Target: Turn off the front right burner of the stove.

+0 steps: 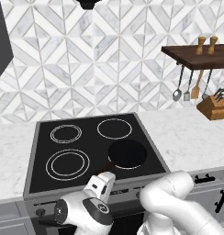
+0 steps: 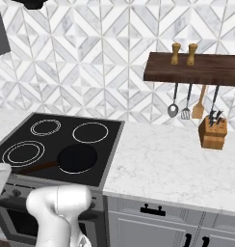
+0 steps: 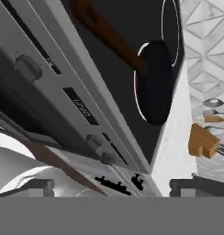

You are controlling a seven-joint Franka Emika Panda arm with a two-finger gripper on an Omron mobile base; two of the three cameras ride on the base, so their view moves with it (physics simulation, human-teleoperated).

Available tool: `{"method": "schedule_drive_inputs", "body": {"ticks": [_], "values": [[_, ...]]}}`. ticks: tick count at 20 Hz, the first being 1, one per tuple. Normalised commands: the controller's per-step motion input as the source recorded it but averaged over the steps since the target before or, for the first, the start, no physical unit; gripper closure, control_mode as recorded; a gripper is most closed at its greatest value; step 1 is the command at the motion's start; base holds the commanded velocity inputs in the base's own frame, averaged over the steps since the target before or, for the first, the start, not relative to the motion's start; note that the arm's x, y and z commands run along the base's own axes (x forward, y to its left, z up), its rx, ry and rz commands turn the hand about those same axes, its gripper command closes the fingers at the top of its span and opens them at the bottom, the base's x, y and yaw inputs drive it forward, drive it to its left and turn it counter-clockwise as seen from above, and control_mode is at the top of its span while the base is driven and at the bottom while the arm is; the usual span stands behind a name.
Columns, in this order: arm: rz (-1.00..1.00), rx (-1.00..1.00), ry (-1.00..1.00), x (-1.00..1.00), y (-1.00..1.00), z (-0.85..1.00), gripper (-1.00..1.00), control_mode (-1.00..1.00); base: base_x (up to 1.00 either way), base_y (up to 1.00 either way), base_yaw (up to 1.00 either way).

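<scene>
Stove (image 1: 40,156): black glass cooktop in a grey frame, set into the white marble bench (image 1: 192,137); four white ring burners.

Front right burner (image 1: 114,164): near right corner of the glass, almost wholly covered by a black pan (image 1: 127,153); only a thin arc of its ring shows at the pan's near edge. The pan's brown handle (image 2: 35,168) points left and near.

Knobs (image 3: 27,68): small dark round ones in a row along the stove's front panel; two more (image 3: 93,141) sit towards the right end.

Arm: hand (image 1: 100,183) low in front of the stove's front edge, near the middle. Fingers: released, spread wide apart.

Far right: dark wooden shelf (image 2: 196,70), hanging utensils (image 2: 186,103), knife block (image 2: 212,132).
</scene>
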Motion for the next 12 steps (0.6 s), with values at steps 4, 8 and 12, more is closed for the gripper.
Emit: {"method": "schedule_drive_inputs", "body": {"ticks": [4, 8, 12], "values": [[0.19, -0.40, 0.02, -0.05, 0.55, -0.91, -1.00, -1.00, 0.00, 0.00, 0.00], [0.01, -0.19, -0.06, 0.22, 0.07, -0.58, -1.00, -1.00, 0.00, 0.00, 0.00], [0.00, -0.06, -0.09, 0.40, 0.00, -0.40, -1.00, -1.00, 0.00, 0.00, 0.00]]}}
